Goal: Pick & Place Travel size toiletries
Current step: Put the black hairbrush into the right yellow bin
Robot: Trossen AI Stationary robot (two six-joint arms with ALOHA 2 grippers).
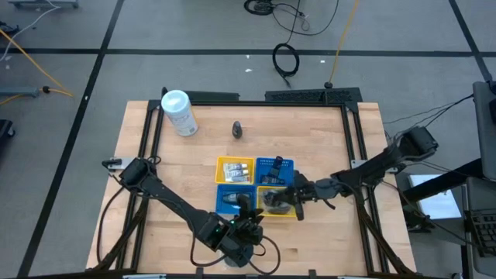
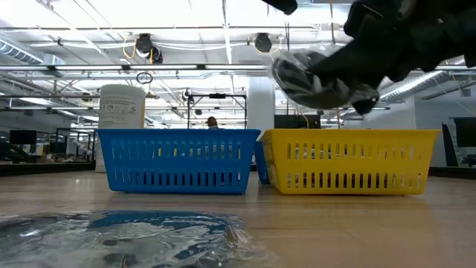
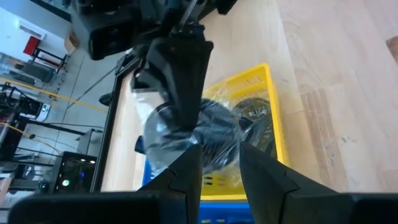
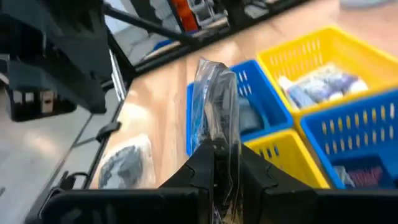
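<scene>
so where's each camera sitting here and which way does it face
High: overhead, straight down on the wooden table; both arms show.
Low: table height, facing the blue plastic basket and yellow plastic basket; one gripper overhead.
Left wrist: past the left gripper, at the clear-wrapped dark disc.
Right wrist: right gripper pinching that wrap.
Shared: wrist and low views show the disc.

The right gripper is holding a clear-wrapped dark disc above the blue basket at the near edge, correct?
Not quite: the right gripper holds the clear-wrapped dark disc above the yellow basket at the near edge, not the blue basket. The low view shows this best.
</scene>
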